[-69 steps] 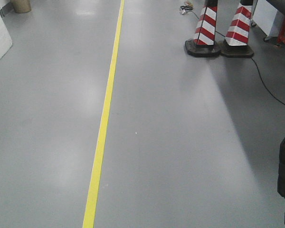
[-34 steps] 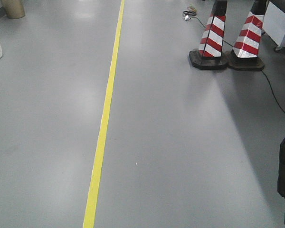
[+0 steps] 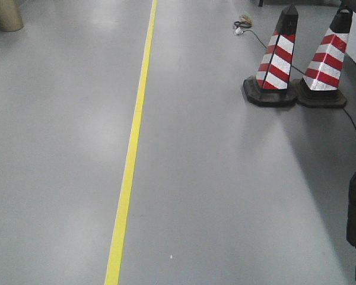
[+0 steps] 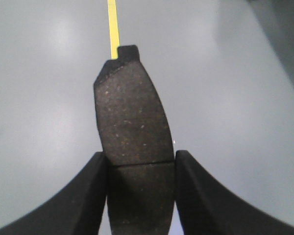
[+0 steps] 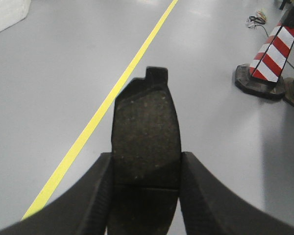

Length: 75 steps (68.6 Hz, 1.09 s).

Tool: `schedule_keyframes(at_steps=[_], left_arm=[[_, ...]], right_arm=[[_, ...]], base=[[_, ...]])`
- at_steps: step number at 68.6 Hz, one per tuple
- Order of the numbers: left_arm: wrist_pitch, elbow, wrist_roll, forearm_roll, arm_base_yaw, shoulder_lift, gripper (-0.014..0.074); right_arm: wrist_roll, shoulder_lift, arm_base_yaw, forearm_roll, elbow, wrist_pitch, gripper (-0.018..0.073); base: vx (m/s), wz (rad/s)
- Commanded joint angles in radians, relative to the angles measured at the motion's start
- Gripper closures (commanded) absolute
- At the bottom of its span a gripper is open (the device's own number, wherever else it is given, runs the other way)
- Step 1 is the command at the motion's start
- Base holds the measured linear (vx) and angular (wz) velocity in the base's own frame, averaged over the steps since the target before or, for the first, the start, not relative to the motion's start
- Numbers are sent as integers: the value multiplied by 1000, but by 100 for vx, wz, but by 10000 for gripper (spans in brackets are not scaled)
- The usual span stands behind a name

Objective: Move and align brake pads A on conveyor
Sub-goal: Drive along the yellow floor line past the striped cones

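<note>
Mid-transit, by the look of it. The left gripper [image 4: 141, 159] was clamped on one brake pad [image 4: 132, 112], and the right gripper [image 5: 146, 161] gripped a second pad [image 5: 147, 122]. Both hung over bare floor [image 3: 225, 196] w/ a yellow line [image 3: 130, 148] & cones [image 3: 277, 59]. No conveyor was in view, so placing & aligning were probably all left.
</note>
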Motion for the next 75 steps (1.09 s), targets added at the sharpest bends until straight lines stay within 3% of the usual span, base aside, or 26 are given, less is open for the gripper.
schedule_keyframes(at_steps=[1,75], left_arm=[[-76,-30,-1,-9,-5,-3,537],[-77,-30,-1,-9,-5,-3,537]], right_arm=[[-5,3,-3,16,-34,-81,562],[-5,3,-3,16,-34,-79,562]], base=[[60,-5],[60,-2]])
